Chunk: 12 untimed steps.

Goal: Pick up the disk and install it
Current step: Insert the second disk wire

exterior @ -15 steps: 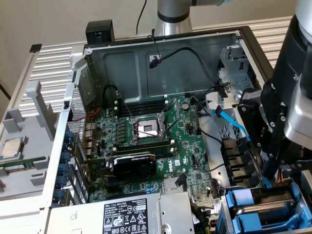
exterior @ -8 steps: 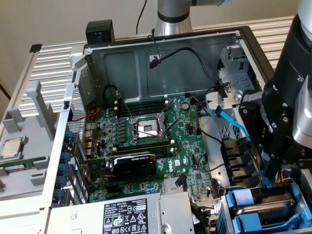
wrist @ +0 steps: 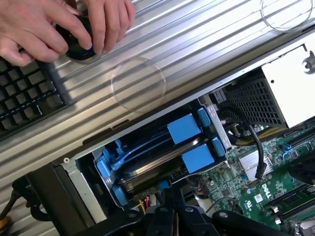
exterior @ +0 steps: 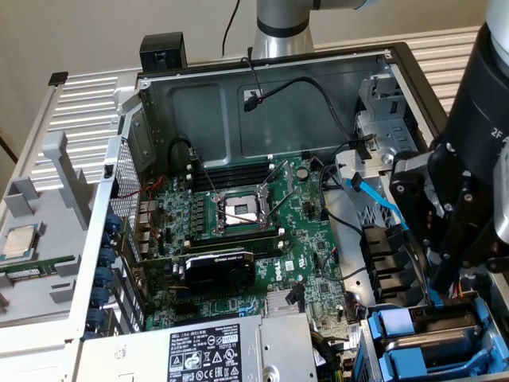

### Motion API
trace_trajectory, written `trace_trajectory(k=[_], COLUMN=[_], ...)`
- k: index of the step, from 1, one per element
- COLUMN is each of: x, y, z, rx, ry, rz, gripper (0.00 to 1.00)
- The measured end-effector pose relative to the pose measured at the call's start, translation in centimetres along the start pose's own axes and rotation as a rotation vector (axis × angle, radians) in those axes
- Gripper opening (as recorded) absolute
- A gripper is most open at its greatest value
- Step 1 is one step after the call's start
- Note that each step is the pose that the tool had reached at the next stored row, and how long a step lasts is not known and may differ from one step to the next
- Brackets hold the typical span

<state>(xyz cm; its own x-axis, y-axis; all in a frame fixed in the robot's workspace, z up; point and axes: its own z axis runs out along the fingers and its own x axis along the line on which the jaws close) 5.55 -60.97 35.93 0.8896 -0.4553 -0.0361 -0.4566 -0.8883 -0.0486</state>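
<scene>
So the disk (exterior: 433, 346) sits in its blue carrier down at the lower right of the exterior view, inside the case (exterior: 262, 103); gripper (exterior: 436, 274) right above it, jaws pressed together, holding nothing.

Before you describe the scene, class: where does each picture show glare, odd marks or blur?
Wrist view: two faint circular rings overlie the ribbed metal surface, probably lens reflections; the hand looks slightly soft. Exterior view: the gripper looms dark and blurred up close; the motherboard stays evenly lit.
</scene>
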Motion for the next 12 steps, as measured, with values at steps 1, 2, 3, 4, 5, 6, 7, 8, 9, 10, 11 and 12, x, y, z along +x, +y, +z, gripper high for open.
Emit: trace_trajectory(k=[1,2,3,4,5,6,7,8,9,10,11,12], x=[0.02,0.05,0.08,0.11,0.15,0.18,0.22,0.25,0.28,0.32,0.35,0.37], y=[-0.01,-0.03,-0.05,-0.06,-0.08,-0.09,-0.11,-0.13,-0.14,-0.16,-0.18,-0.19], z=[0.0,0.0,0.0,-0.01,-0.01,0.0,0.0,-0.01,-0.01,0.0,0.0,0.0], rx=[0.0001,0.0002,0.0003,0.0003,0.0005,0.0009,0.0011,0.0012,0.0014,0.0016,0.0018,0.0019], ry=[0.0002,0.0006,0.001,0.0015,0.0019,0.0023,0.0028,0.0034,0.0038,0.0042,0.0046,0.0048], rz=[-0.005,-0.011,-0.015,-0.019,-0.024,-0.028,-0.032,-0.037,-0.041,-0.045,-0.05,-0.055], gripper=[0.11,0.11,0.11,0.11,0.11,0.11,0.11,0.11,0.11,0.11,0.11,0.11])
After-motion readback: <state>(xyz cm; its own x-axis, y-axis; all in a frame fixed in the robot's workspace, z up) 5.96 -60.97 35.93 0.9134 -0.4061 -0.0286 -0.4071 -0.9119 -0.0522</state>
